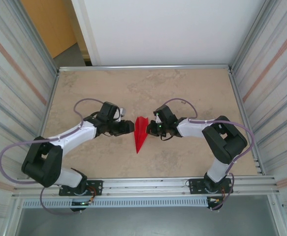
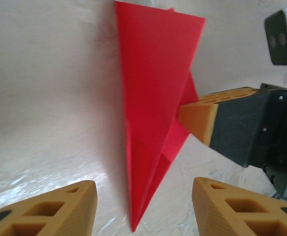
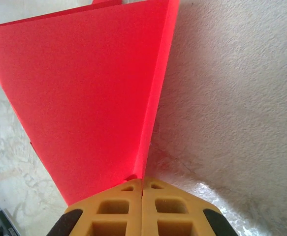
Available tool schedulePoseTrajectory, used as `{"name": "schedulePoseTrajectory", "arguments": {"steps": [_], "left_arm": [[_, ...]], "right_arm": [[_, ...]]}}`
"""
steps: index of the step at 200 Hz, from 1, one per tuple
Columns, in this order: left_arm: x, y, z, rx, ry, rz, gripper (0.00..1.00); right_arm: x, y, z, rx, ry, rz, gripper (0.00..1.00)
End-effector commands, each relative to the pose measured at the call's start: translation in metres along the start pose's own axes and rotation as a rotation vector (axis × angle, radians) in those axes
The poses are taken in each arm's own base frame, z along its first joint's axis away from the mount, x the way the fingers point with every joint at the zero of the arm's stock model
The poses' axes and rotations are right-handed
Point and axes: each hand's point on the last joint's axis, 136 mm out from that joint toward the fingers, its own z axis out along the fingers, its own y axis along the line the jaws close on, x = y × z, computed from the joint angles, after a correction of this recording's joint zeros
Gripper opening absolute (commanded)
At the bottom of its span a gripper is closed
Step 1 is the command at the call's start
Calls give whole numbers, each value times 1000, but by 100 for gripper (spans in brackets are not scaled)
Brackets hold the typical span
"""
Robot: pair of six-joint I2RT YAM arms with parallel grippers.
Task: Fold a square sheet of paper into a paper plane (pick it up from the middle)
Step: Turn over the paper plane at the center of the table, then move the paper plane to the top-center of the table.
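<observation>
Red paper plane (image 1: 141, 133), pointed dart | right hand (image 3: 142, 182) clenched, seemingly pinching its fold | left hand (image 2: 144, 196) released

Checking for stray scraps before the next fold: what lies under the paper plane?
Bare marbled table around the paper plane; the patch beneath it is covered. The right claw pinches its edge.

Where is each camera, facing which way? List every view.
Top external: overhead behind the bases, facing down; left arm and right arm show.
Left wrist: on the left gripper, facing the folded bright red paper plane and right gripper; own fingers show.
Right wrist: over its shut fingers, along that plane.
All share the plane.
</observation>
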Motion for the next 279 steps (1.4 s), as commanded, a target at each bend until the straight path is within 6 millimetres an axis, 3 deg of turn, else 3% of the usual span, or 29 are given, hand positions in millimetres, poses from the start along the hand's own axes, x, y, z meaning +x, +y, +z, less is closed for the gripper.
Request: {"name": "schedulePoseTrajectory", "arguments": {"steps": [1,61,150,199,279], "left_arm": [[-4,-21,4,13,2,86,51],[-1,-33,27,5,83,136,49],[18,-1,57,-109,202,116,56],[25,-1,57,-111,215,154,58],[33,5,63,-200,239,159,45]], "right_arm": [[-3,-3,1,2,-17,-11,1],[-3,-5,1,9,-16,-9,1],[-4,-9,1,15,-17,3,0],[-4,-10,3,16,-12,9,0],[-5,-8,4,7,-9,10,0]]}}
